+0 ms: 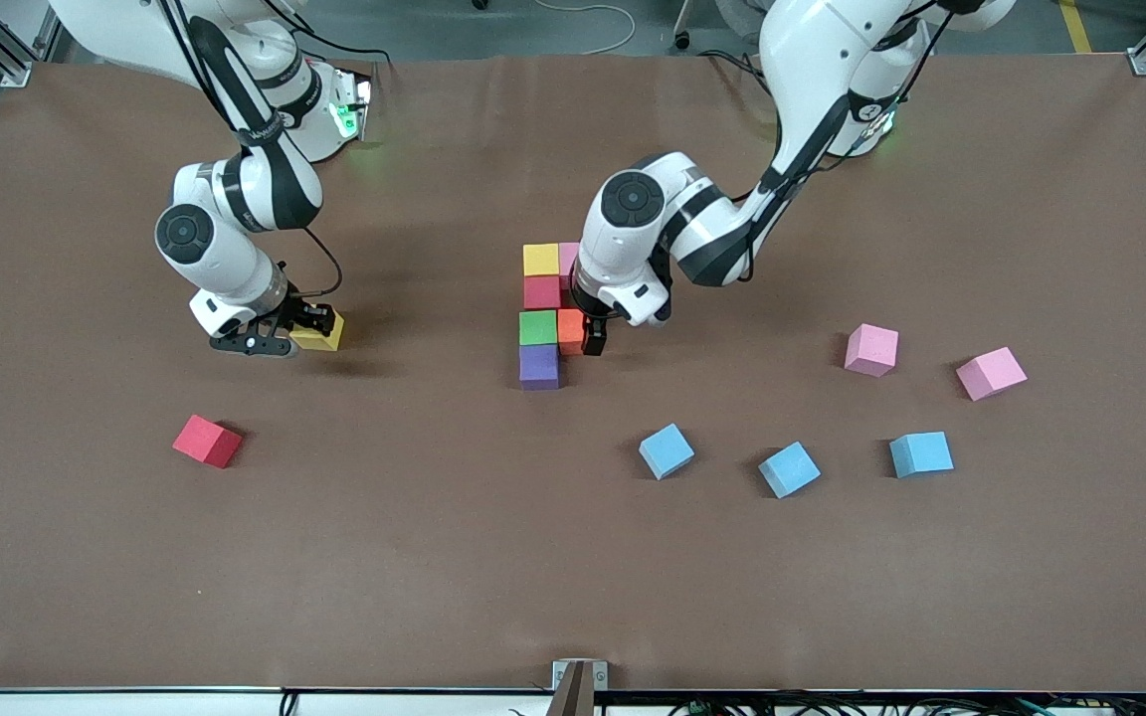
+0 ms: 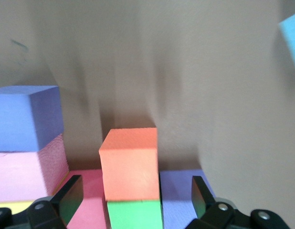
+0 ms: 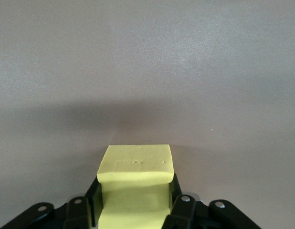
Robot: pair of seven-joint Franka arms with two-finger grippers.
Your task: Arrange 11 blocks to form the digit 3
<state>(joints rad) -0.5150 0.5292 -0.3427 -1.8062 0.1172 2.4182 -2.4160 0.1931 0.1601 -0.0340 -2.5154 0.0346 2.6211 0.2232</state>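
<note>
Several blocks stand touching in the middle of the table: yellow, pink, red, green, orange and purple. My left gripper is open above the blocks, with its fingers clear of them. In the left wrist view a second purple block ends the yellow-pink row. Toward the right arm's end, my right gripper is shut on a second yellow block, low at the table.
A loose red block lies nearer the front camera than the right gripper. Toward the left arm's end lie two pink blocks and three light blue ones.
</note>
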